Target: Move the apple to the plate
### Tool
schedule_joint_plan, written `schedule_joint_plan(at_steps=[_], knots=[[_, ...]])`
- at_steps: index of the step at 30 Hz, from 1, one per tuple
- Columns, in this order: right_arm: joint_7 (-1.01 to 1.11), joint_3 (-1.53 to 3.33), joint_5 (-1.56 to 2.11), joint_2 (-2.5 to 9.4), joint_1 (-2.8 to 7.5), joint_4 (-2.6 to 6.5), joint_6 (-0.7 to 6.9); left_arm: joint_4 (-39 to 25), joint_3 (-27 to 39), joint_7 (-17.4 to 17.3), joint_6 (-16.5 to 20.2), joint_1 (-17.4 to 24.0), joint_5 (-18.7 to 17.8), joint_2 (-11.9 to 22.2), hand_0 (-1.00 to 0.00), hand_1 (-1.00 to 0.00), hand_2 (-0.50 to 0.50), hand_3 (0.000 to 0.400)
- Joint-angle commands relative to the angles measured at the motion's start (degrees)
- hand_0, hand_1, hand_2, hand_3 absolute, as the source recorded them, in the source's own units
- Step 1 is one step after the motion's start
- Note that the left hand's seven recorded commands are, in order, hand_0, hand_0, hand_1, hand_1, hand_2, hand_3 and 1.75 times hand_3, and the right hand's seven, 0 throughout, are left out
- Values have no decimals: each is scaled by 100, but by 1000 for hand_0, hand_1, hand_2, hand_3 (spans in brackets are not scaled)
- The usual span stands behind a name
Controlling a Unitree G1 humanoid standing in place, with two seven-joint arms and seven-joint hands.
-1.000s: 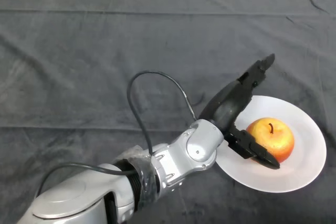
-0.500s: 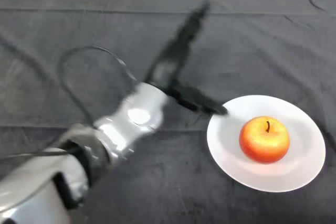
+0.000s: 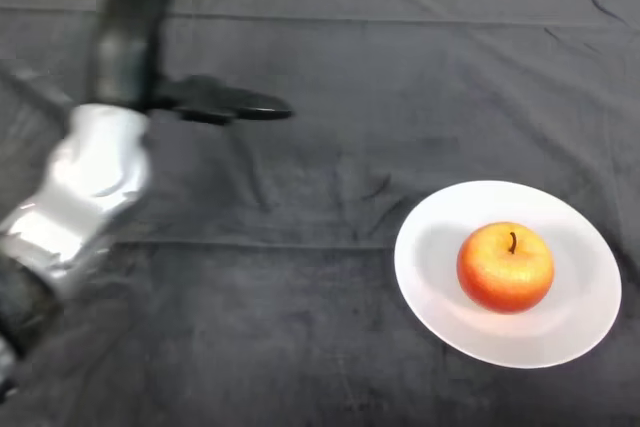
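A red and yellow apple [image 3: 505, 267] stands upright, stem up, in the middle of a round white plate [image 3: 580, 332] at the right of the table. My left hand [image 3: 135, 57] is far off at the upper left, well clear of the plate. Its fingers point straight up toward the far edge and its thumb [image 3: 235, 104] sticks out to the right. The hand is open and holds nothing.
The table is covered by a dark grey cloth [image 3: 330, 67] with a few creases. My silver-grey forearm [image 3: 75, 202] comes in from the lower left edge.
The hand has let go of the apple on the plate and swung away to the upper left, arm following. The apple has settled slightly left on the plate.
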Motion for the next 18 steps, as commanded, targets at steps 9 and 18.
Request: schedule_joint_plan(at_steps=[9, 18], knots=[[-15, -91, 50, -98, -44, 98, 14, -389, 1749, 128, -513, 1431, -494, 1205, 0, 0, 0, 0], [-19, -91, 49, -96, -41, 90, 16, -219, 3149, 229, -790, 2502, -855, 1487, 0, 0, 0, 0]])
